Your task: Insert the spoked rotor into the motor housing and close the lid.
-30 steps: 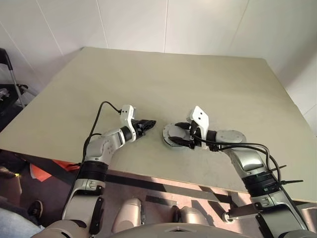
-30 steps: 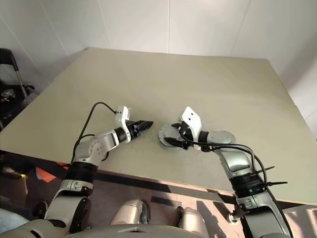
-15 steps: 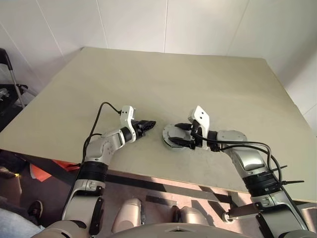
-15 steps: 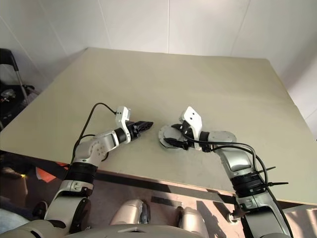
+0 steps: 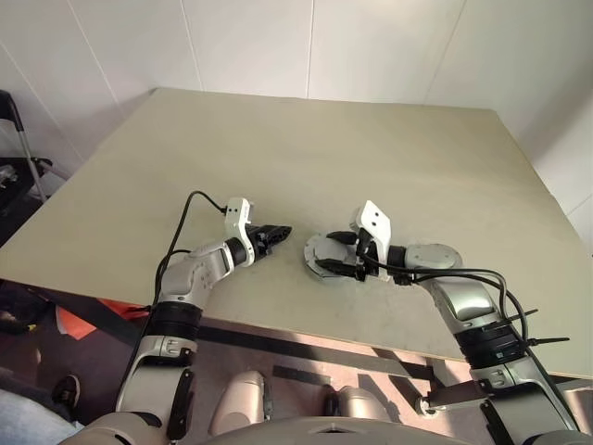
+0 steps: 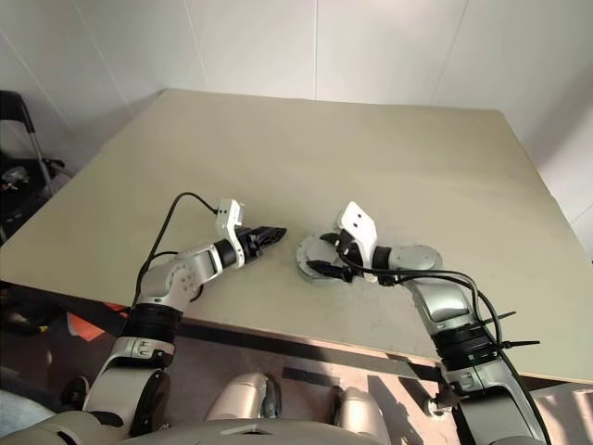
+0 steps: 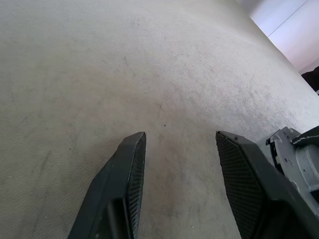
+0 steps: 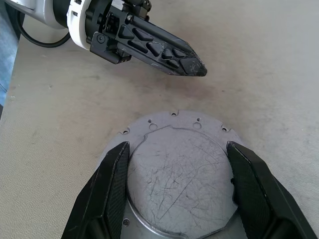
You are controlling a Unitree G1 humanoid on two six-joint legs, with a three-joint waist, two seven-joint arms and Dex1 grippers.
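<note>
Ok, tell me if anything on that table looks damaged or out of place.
Only wear: the grey round plate in the closed right gripper has fine crisscross scratches all over its raised centre. It lies flat on the table, not tilted, and nothing is spilled.

Grey scratched lid (image 8: 179, 172), flat on table

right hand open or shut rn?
Shut. In the right wrist view the right hand has its two black fingers pressed against either side of the grey disc lying flat on the table.
</note>
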